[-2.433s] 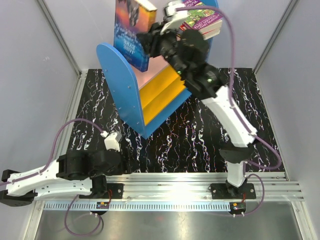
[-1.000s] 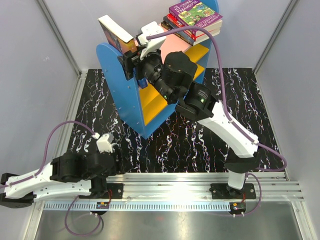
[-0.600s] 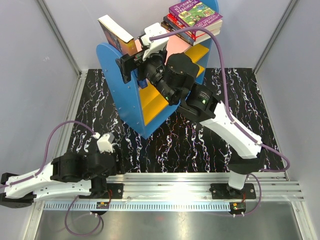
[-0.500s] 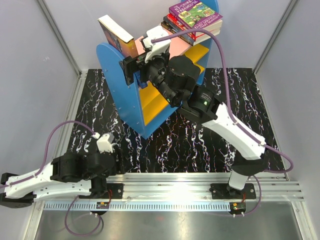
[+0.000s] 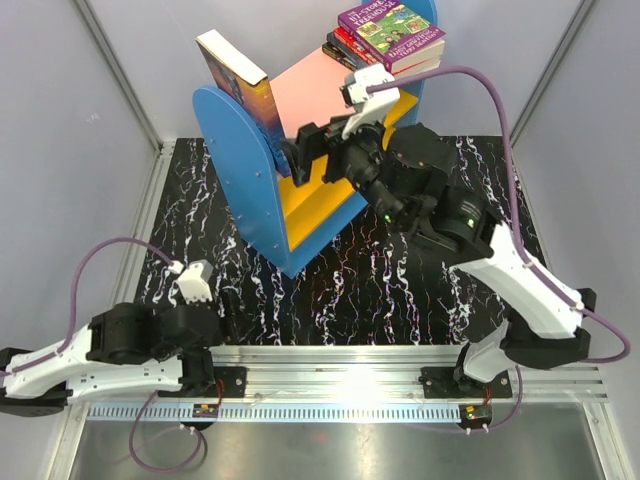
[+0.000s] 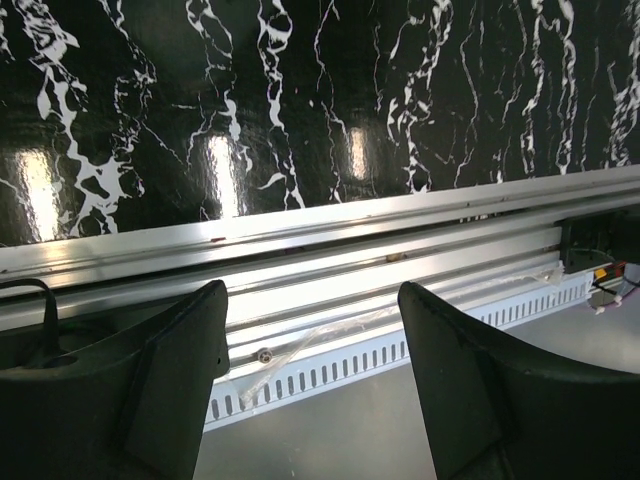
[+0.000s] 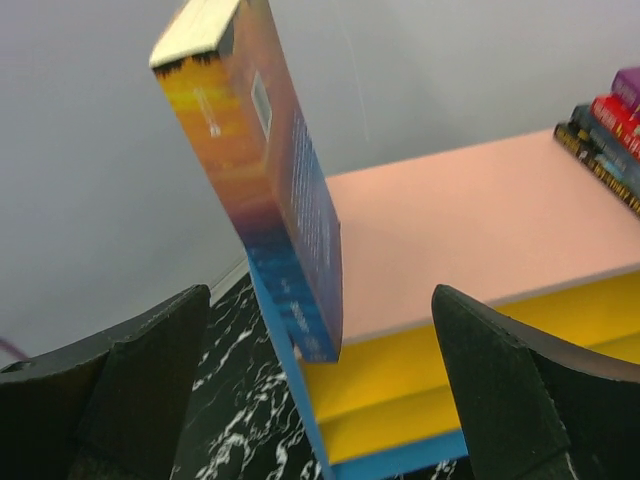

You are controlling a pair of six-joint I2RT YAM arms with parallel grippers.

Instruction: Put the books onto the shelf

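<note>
right claw gapes wide, empty, facing the orange-blue paperback standing upright atop the shelf; left claw part open, empty, above the metal rail.

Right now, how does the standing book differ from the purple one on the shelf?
Pose: the standing book is up on end; the purple book lies flat.
Support: the standing book rests alone on the pink top board; the purple book tops a stack of other books.
Look: the standing book fades orange to blue; the purple book has a cartoon cover.
Shared: both are up on that board, neither held.
</note>
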